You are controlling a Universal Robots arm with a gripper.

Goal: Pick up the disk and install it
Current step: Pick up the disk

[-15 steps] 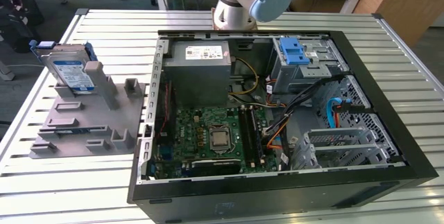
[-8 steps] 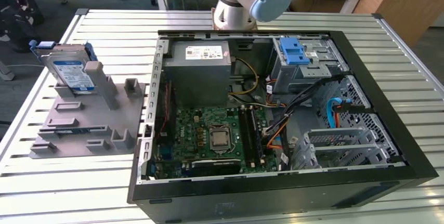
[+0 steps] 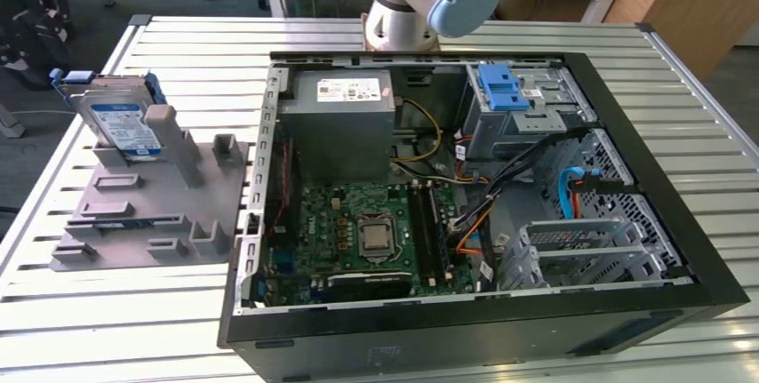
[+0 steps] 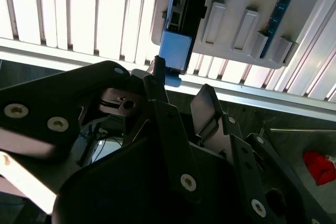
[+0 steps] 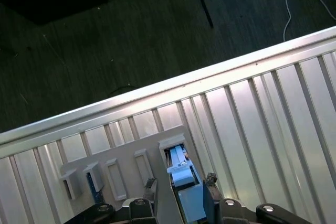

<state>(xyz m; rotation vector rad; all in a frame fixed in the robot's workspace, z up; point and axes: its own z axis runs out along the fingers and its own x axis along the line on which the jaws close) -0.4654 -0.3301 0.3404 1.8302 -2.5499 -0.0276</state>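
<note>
First wrist view: spread jaws flank the disk [image 5: 185,182] edge-on.

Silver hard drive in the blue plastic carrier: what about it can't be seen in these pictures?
- Exterior view: the grey plastic holder hides the bottom of the silver disk.
- Both wrist views: disk seen edge-on, label out of sight; the black gripper's height above it cannot be judged.

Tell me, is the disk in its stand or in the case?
In the stand: the disk sits upright there, outside the case.
</note>
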